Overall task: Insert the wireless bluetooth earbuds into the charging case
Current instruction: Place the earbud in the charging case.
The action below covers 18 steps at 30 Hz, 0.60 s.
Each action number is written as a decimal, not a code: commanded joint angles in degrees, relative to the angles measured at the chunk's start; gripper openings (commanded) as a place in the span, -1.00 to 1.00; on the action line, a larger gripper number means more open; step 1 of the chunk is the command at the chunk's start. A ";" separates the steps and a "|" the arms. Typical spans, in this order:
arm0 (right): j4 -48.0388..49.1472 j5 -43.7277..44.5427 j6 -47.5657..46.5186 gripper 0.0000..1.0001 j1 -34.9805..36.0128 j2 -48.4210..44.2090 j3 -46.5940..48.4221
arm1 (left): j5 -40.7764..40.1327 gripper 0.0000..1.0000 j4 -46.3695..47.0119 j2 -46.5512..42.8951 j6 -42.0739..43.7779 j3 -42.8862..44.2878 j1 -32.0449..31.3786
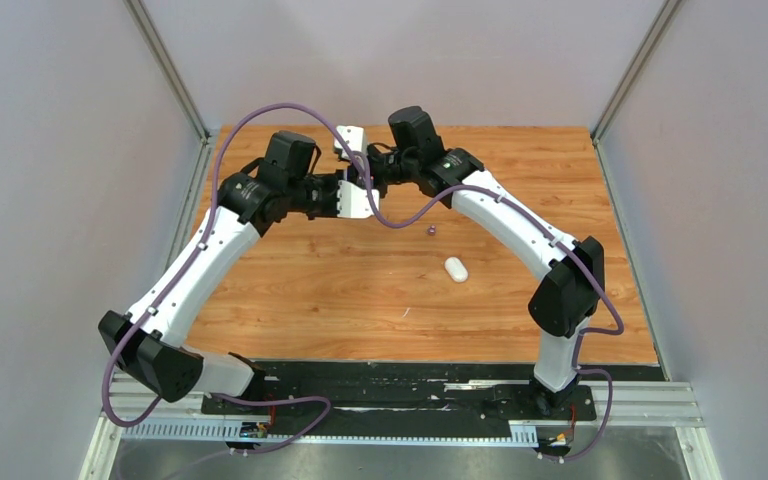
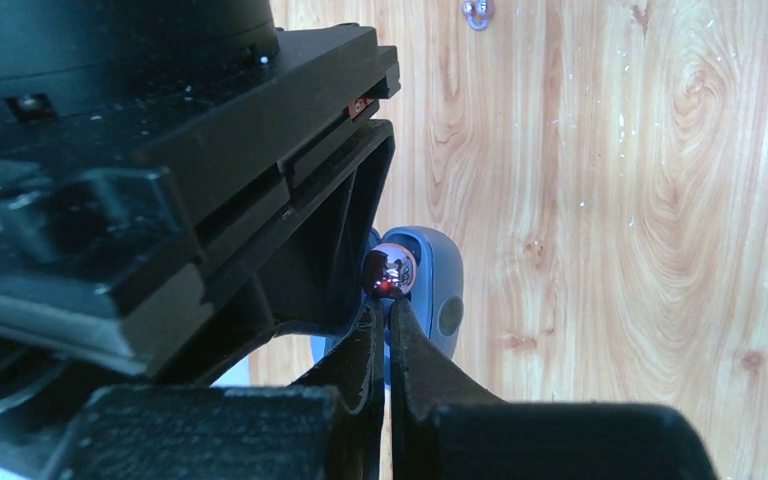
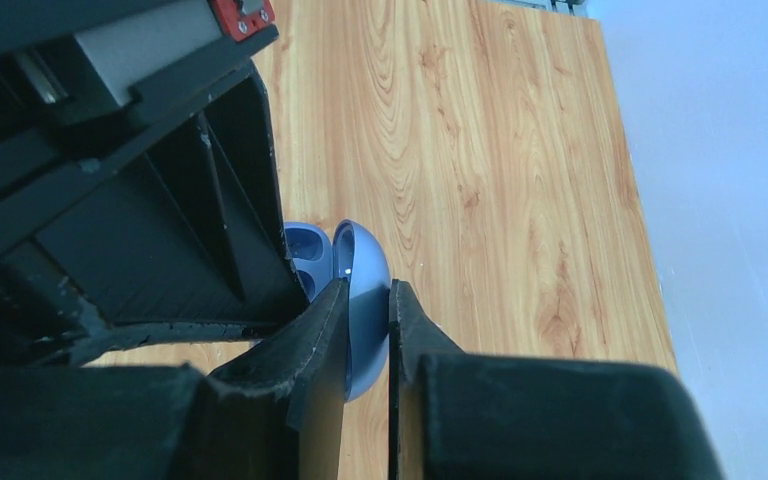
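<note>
In the left wrist view my left gripper (image 2: 388, 303) is shut on a glossy dark purple earbud (image 2: 390, 272), pinched at the fingertips. The bud sits right against the open blue charging case (image 2: 442, 290). In the right wrist view my right gripper (image 3: 368, 292) is shut on the lid of that charging case (image 3: 362, 300), and the case's hollowed inside (image 3: 309, 256) faces the left arm's black fingers (image 3: 210, 230). In the top view both wrists meet over the far middle of the table (image 1: 290, 290), and the case is hidden between them.
A second dark purple earbud (image 1: 431, 230) lies loose on the wood right of centre. A white pebble-shaped case (image 1: 456, 269) lies just nearer than it. A small bud-like object (image 2: 477, 12) shows at the top of the left wrist view. Grey walls close in three sides.
</note>
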 commanded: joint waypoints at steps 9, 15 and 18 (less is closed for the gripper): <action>2.22 -0.34 -0.55 -1.00 1.58 -2.11 1.41 | 0.24 -1.00 -2.07 1.86 -6.26 4.06 -0.52; 2.18 0.04 -0.58 -1.00 1.76 -1.95 1.45 | 0.47 -1.00 -3.30 2.86 -6.57 6.17 -0.52; 2.18 0.07 -0.62 -1.00 1.76 -1.91 1.58 | -0.20 -1.00 -5.91 3.54 -5.36 7.25 -0.46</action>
